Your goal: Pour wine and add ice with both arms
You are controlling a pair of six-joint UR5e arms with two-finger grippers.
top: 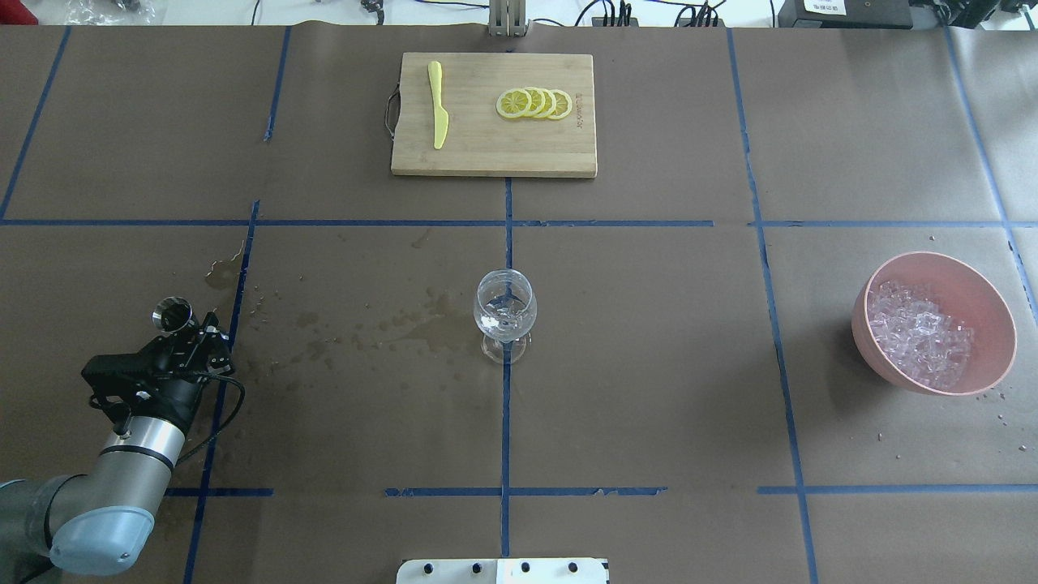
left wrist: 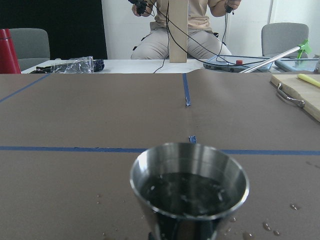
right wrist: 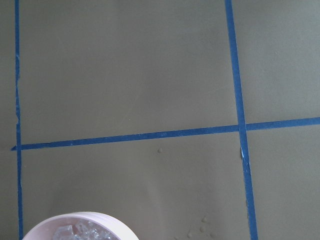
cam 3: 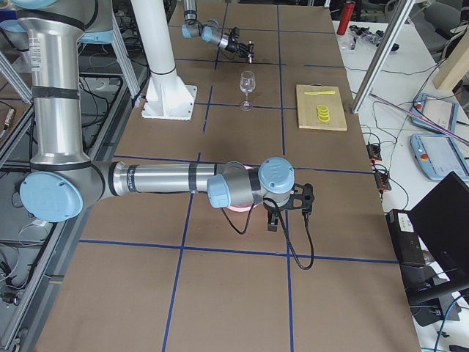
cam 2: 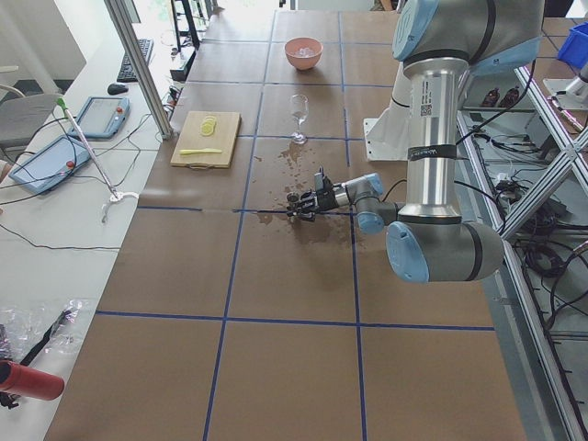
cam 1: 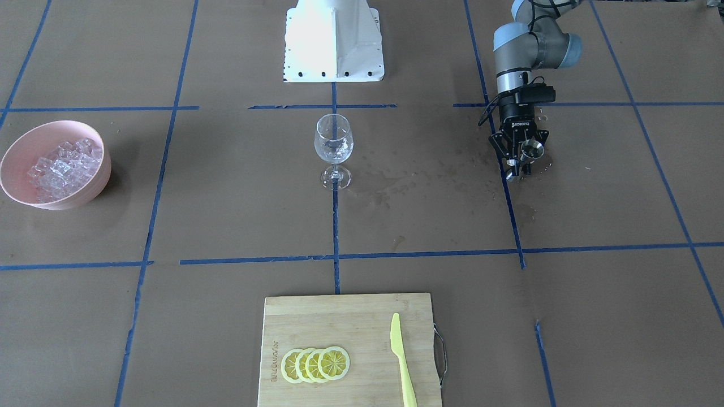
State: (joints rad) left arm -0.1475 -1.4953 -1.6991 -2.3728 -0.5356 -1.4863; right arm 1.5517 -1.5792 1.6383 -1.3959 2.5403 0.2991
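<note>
This is a robotics lab: the desk (top: pixel 649 365) is papered brown and gridded with blue tape (top: pixel 504 422), and 2 grey robot arms (cam 2: pixel 441 138) work by a white pedestal (cam 1: pixel 334 42) inside aluminium framing (cam 2: pixel 138 64). Ahead of the left gripper (cam 1: pixel 523 161), beyond the desk's edge, a person (left wrist: pixel 182 30) sits among dangling cables, teach pendants (cam 2: pixel 46 163) and office chairs (left wrist: pixel 285 37).

My left gripper (cam 1: pixel 521 164) is matt black. The cup (left wrist: pixel 189 185) it grips is polished metal, glossy and mirror-bright at the rim. The tabletop (cam 1: pixel 226 198) is covered in matt brown paper, ruled with smooth blue tape (cam 1: pixel 430 254). The wine glass (cam 1: pixel 334 141) is clear, glossy glass. The bowl (cam 1: pixel 90 195) looks like matt pink plastic, and the ice (cam 1: pixel 59 167) is transparent and glinting. The cutting board (cam 1: pixel 339 322) is pale, grained wood. The knife (cam 1: pixel 400 356) is smooth yellow-green plastic.
</note>
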